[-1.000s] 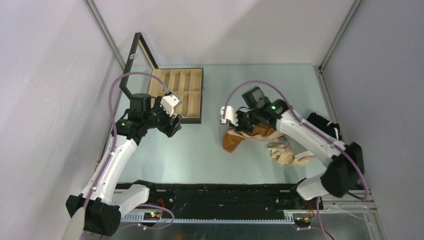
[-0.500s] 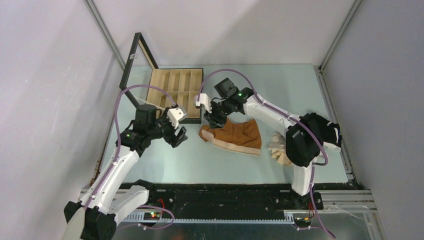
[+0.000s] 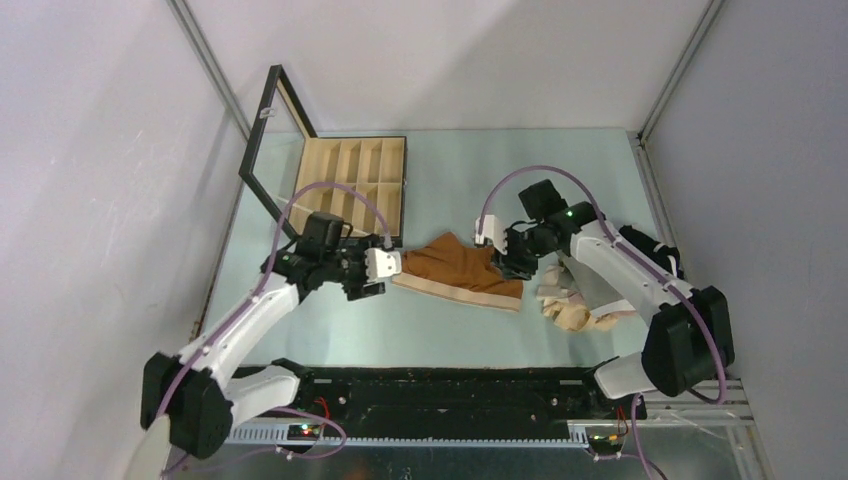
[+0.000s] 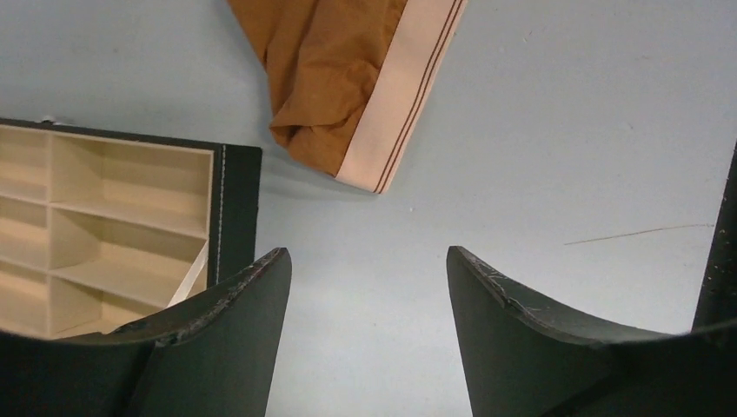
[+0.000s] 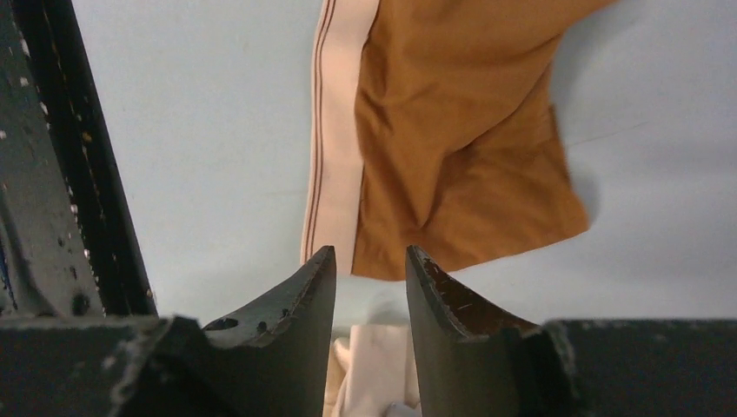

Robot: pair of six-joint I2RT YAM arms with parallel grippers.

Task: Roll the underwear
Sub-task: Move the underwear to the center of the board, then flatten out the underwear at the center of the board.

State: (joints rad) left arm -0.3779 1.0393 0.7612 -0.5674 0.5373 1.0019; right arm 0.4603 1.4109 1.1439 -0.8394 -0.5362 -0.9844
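The rust-brown underwear [image 3: 462, 268] lies spread flat mid-table, its pale striped waistband [image 3: 455, 292] along the near edge. My left gripper [image 3: 384, 272] hovers just off its left end, open and empty; in the left wrist view the underwear [image 4: 335, 78] lies beyond the left gripper [image 4: 369, 261]. My right gripper [image 3: 505, 265] is at the cloth's right end, its jaws a little apart with nothing between them. In the right wrist view, the brown underwear [image 5: 461, 148] lies ahead of the right gripper [image 5: 371, 256], pale cloth [image 5: 374, 373] beneath it.
A heap of beige and pink garments [image 3: 570, 305] lies under the right arm, with a black garment [image 3: 650, 250] behind it. The black-framed wooden box [image 3: 350, 180] stands open at back left, its lid [image 3: 272, 130] raised, close to the left gripper.
The right gripper carried the brown underwear leftward, laid it flat, let go and drew back to its right end. The left gripper swung from beside the box toward the cloth's left end.
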